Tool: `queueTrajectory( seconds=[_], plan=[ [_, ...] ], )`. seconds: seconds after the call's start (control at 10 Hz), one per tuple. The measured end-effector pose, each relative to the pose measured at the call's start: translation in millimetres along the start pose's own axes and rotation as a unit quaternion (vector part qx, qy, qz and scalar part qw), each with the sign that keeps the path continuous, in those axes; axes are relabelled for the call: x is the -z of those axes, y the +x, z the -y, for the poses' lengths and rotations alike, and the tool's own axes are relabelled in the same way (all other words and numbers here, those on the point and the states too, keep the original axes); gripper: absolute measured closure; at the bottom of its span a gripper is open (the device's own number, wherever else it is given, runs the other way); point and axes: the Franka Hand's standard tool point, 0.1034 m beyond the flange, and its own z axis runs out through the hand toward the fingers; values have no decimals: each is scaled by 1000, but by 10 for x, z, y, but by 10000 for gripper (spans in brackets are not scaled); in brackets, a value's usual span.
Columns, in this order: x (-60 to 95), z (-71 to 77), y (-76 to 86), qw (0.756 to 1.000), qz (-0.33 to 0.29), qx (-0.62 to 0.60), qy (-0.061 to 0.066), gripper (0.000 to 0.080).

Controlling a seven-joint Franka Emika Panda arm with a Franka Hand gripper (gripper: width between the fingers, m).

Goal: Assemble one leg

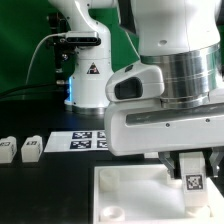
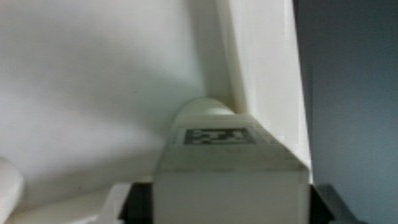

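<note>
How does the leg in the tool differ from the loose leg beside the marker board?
The held leg is gripped by the tool at the white plate, while the loose leg lies free on the table. The held leg is at the exterior view's right, the loose leg at its left. Both are small white blocks carrying a black-and-white tag.

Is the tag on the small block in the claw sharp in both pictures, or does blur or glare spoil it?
Exterior view: the leg in the claw is small, yet its tag looks fairly crisp, without glare. Wrist view: everything is soft; the tag is blurred but recognisable, and the white plate lies in grey shade.
</note>
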Motion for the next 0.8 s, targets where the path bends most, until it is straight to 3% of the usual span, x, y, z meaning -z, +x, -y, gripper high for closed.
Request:
queueTrajectory(
  seconds=[0.2, 0.3, 0.5, 0.8],
  plan=[
    [5, 13, 3, 991, 2, -132, 6, 508],
    [18, 21, 15, 972, 8, -235, 15, 508],
    [16, 41, 19, 913, 21, -407, 30, 508],
    [-26, 59, 7, 828, 22, -559, 34, 506]
  ],
)
